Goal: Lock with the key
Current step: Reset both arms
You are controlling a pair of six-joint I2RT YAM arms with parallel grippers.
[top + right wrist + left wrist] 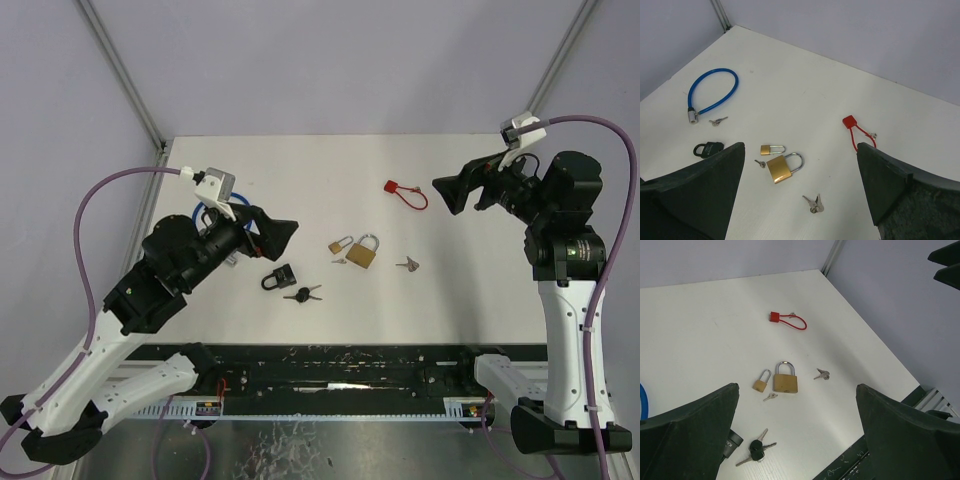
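Observation:
A large brass padlock (363, 251) lies at the table's middle, a small brass padlock (340, 244) to its left, a tiny key (338, 261) below that. A silver key bunch (407, 264) lies to the right. A black padlock (280, 277) and black-headed keys (303, 293) lie nearer the front. My left gripper (275, 238) is open and empty, above the black padlock (731, 443). My right gripper (455, 190) is open and empty, raised at the right. Both wrist views show the large padlock (785, 380) (780, 168) and the silver keys (822, 374) (813, 203) between wide-apart jaws.
A red cable lock (405, 192) lies at the back middle, to the left of the right gripper. A blue cable lock (712, 95) with a small key (718, 121) beside it lies at the left, partly hidden by the left arm in the top view. A black rail (340, 365) runs along the front edge.

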